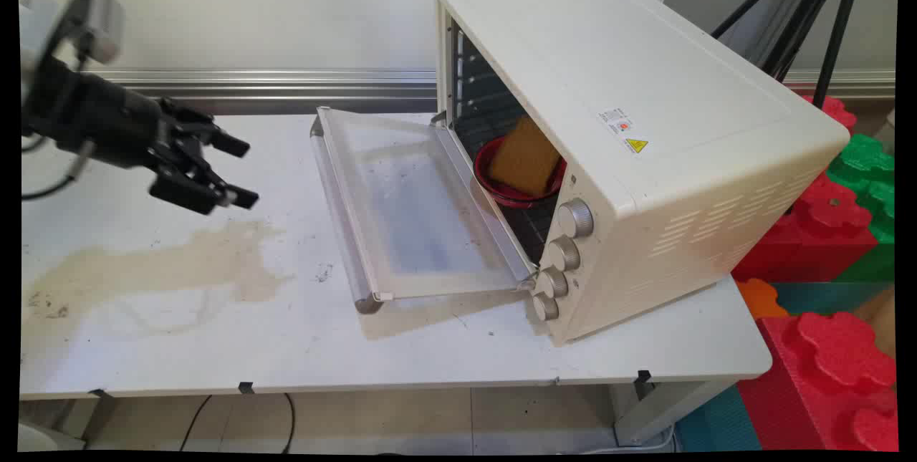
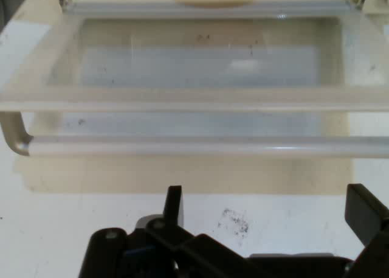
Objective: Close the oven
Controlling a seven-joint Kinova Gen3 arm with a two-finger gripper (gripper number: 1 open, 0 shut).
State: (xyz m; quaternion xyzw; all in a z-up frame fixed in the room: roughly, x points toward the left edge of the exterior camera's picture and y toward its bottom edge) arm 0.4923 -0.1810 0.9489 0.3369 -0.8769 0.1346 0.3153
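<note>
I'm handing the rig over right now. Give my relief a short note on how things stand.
Gripper: open, empty, above the table left of the oven door's handle, facing it.
Oven: door folded down flat, fully open.
Inside: red bowl on the rack, holding a brown sponge-like block.
Table: brownish shadow of the arm below the gripper.

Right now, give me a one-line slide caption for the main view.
Open tool hovers left of the toaster oven, its door folded down, sponge in a red bowl inside.

Even, bright overhead light; soft shadow under the oven door point(image 1: 401, 204); arm slightly blurred; hand view hazy.
</note>
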